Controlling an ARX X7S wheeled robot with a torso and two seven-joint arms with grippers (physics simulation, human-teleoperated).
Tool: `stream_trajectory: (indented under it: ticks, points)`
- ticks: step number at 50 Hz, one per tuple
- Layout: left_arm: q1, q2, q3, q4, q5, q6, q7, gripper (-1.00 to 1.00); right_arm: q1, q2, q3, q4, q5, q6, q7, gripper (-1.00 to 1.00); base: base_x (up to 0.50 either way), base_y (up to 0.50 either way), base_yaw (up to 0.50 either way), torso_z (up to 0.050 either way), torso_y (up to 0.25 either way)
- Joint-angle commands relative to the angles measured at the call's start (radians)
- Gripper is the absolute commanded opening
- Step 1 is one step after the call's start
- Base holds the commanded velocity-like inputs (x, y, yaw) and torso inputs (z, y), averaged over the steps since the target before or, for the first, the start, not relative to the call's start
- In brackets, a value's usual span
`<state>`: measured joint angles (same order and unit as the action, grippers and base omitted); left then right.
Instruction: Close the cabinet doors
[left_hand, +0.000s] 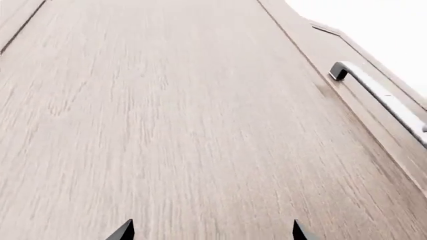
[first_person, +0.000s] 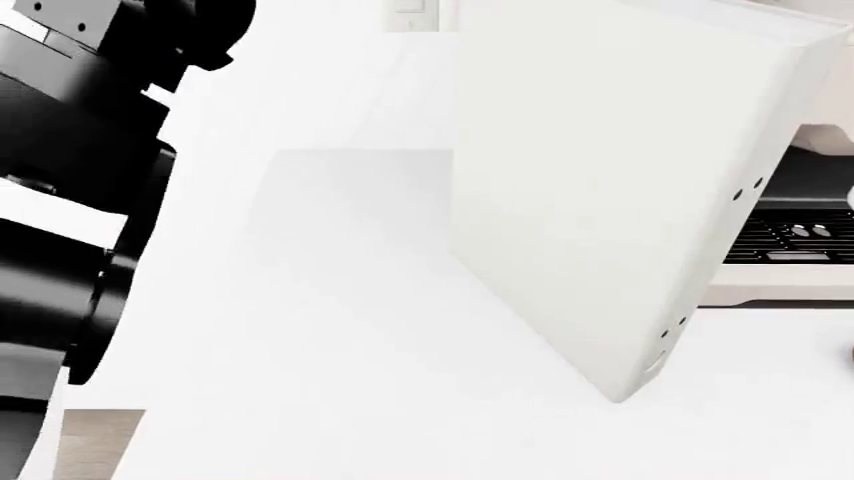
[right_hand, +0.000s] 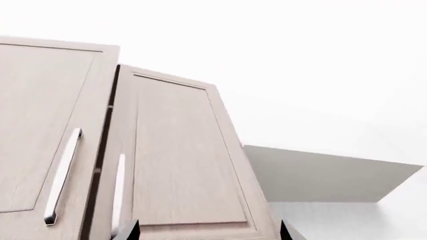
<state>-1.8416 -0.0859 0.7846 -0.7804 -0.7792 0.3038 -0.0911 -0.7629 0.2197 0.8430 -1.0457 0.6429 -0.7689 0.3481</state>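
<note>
**Open cabinet door: push it, do not grip it**

The cabinet door (first_person: 601, 190) stands open, swung out in front of the robot's head, with its thick edge toward the black appliance (first_person: 794, 235). It looks stiff, flat and smooth, so a grasp would slip; better to press on the broad face near the free edge. Left gripper (left_hand: 210, 234) and right gripper (right_hand: 207, 231) both have their tips spread apart and hold nothing.

The door (first_person: 601, 190) looked matt, smooth and plain off-white. Close before the left gripper (left_hand: 212, 232) lay a panel (left_hand: 167, 125) of pale, streaky wood grain, with a glossy metal handle (left_hand: 383, 97) beside it. Ahead of the right gripper (right_hand: 210, 231), wood-grain fronts (right_hand: 180, 160) bore shiny metal pulls (right_hand: 61, 175).
</note>
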Motion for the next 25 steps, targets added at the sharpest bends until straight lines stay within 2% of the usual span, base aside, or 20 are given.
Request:
stream_trajectory:
  ticks: [1, 8, 13, 25]
  points:
    - [0.001, 0.085, 0.449, -0.206, -0.263, 0.132, 0.075, 1.00, -0.022, -0.049, 0.045, -0.001, 0.034, -0.001, -0.054, 1.00, 0.00, 0.00, -0.01, 0.000, 0.000]
    - [-0.021, 0.086, 0.647, -0.239, -0.396, 0.207, 0.051, 1.00, -0.022, -0.054, 0.052, -0.001, 0.045, 0.000, -0.064, 1.00, 0.00, 0.00, -0.01, 0.000, 0.000]
    - [-0.013, 0.086, 0.726, -0.250, -0.432, 0.236, 0.038, 1.00, -0.022, -0.047, 0.039, -0.001, 0.027, -0.002, -0.051, 1.00, 0.00, 0.00, -0.01, 0.000, 0.000]
    - [0.054, 0.086, 0.748, -0.262, -0.366, 0.238, -0.003, 1.00, -0.022, -0.051, 0.040, -0.001, 0.029, 0.006, -0.054, 1.00, 0.00, 0.00, 0.00, 0.000, 0.000]
